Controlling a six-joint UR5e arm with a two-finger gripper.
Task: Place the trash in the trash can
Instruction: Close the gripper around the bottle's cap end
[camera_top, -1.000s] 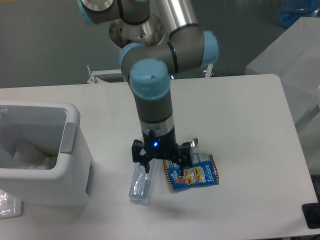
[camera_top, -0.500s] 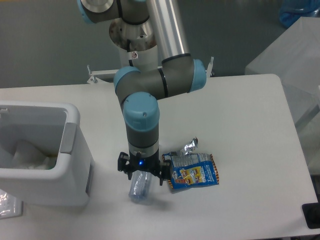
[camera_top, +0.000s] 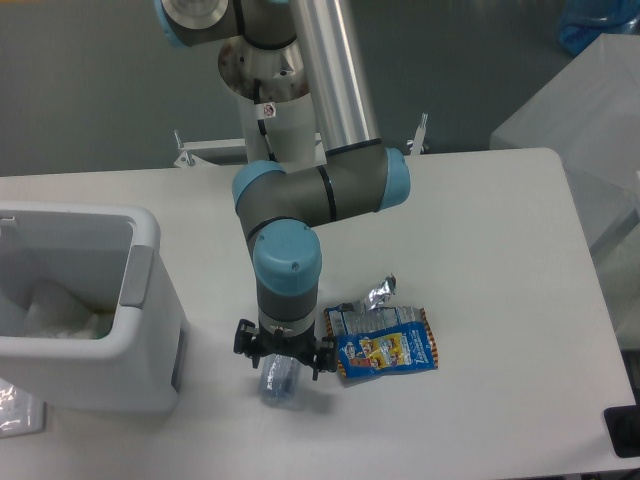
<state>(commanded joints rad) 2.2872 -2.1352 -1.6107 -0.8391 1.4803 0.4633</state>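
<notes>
In the fixed camera's view, the two-finger gripper (camera_top: 284, 368) stood spread wide astride the crushed clear plastic bottle (camera_top: 281, 381), gripping nothing, with the flat blue-and-yellow snack wrapper (camera_top: 384, 343) just right of it and the boxy white plastic bin (camera_top: 85, 304) at far left.

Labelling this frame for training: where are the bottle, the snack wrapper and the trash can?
bottle (camera_top: 279, 384), fixed camera, lower end below the gripper.
snack wrapper (camera_top: 388, 347), fixed camera, printed middle.
trash can (camera_top: 145, 232), fixed camera, rim corner.
</notes>
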